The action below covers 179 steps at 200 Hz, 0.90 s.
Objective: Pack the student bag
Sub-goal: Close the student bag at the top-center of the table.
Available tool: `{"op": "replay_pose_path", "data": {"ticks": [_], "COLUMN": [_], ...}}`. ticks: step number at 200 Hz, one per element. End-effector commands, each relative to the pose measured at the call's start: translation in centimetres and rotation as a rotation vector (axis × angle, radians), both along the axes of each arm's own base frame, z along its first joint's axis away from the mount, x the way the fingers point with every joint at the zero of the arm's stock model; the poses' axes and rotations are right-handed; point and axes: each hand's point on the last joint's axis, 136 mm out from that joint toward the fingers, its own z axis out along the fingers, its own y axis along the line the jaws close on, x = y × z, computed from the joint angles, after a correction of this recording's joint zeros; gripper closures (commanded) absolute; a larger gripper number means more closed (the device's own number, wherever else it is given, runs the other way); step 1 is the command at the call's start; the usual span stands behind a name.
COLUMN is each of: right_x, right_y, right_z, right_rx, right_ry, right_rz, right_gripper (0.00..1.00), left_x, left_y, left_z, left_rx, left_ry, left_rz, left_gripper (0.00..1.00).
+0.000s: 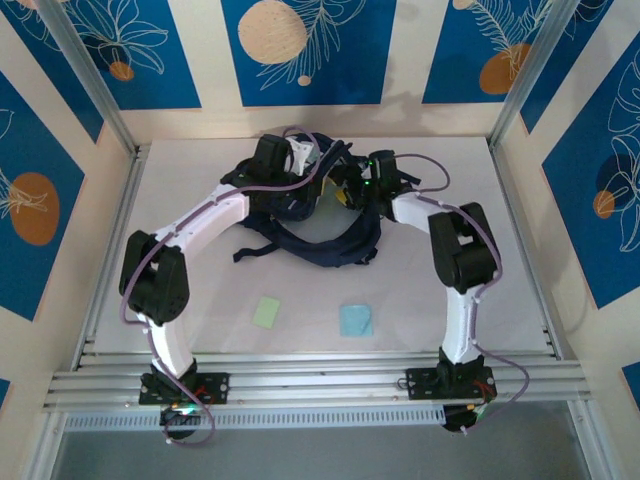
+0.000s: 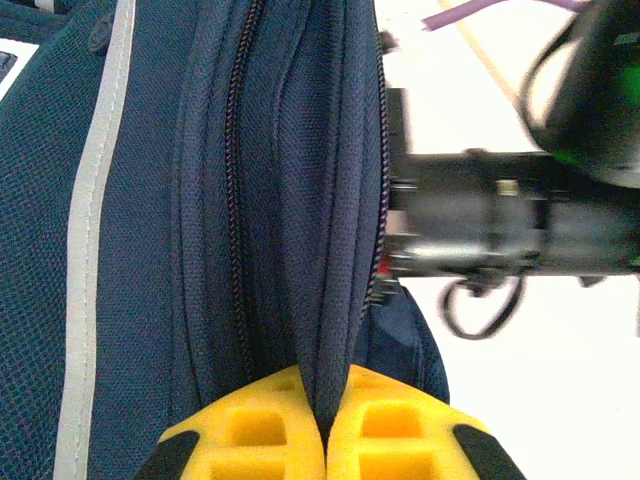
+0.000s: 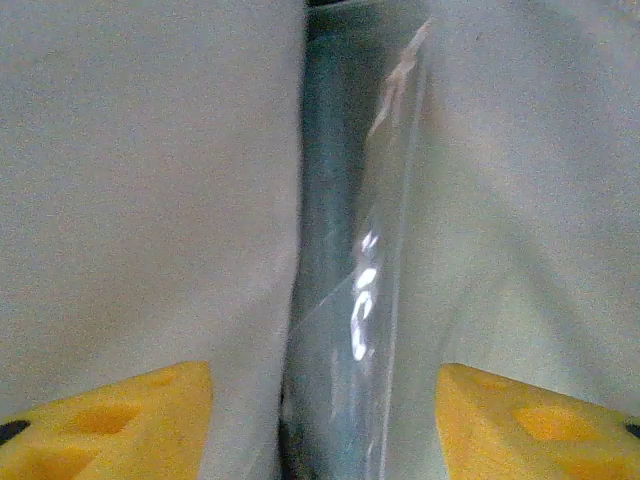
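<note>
The student bag [image 1: 305, 235], dark navy with black straps, lies at the back middle of the table. My left gripper [image 2: 328, 395] is shut on a fold of the bag's navy fabric [image 2: 320, 250] beside a zipper [image 2: 238, 200], and a light grey trim [image 2: 95, 230] runs along its left. From above, the left gripper [image 1: 318, 165] sits at the bag's top edge. My right gripper [image 3: 322, 370] is open inside the bag, its yellow fingers [image 3: 130, 410] wide apart. A clear plastic-wrapped item [image 3: 345, 300] stands between them, untouched, with pale grey lining [image 3: 150, 200] on both sides.
A small green pad [image 1: 267, 311] and a light blue pad [image 1: 356, 320] lie on the white table [image 1: 200, 180] in front of the bag. The right arm [image 2: 500, 220] is close beside the bag's opening. Metal rails [image 1: 320, 380] run along the near edge.
</note>
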Motion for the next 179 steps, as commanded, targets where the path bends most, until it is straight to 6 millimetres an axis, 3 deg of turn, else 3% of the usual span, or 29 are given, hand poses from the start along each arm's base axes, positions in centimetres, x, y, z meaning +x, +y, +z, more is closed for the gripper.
{"op": "replay_pose_path", "data": {"ticks": [1,27,61,97,134,179], "right_x": [-3.7,-8.3,-14.5,-18.1,-19.0,-18.2], "right_y": [-0.2,-2.1,-5.5,-7.0,-3.5,3.9], "right_z": [3.1,3.3,2.7,2.9,3.2,2.7], "right_rx": [0.01,-0.066,-0.276,-0.381,-0.435,-0.496], "right_ry": [-0.053,-0.036,-0.008,0.004,-0.025,-0.105], "right_rz": [0.134,0.203,0.227,0.205,0.248,0.358], "right_gripper": [0.37,0.36,0.32,0.32,0.32,0.38], "left_x": [1.2,1.3,1.0,0.4,0.4,0.7], "left_y": [-1.1,-1.3,-1.3,0.4,5.2,12.1], "left_z": [2.4,2.0,1.8,2.1,0.0,-5.0], "left_rx": [-0.042,-0.054,-0.082,-0.096,-0.087,-0.062], "left_ry": [-0.103,-0.082,-0.019,-0.009,0.02,0.112], "left_rz": [-0.011,-0.002,0.023,0.097,0.243,0.428], "left_gripper": [0.94,0.91,0.59,0.45,0.38,0.35]}}
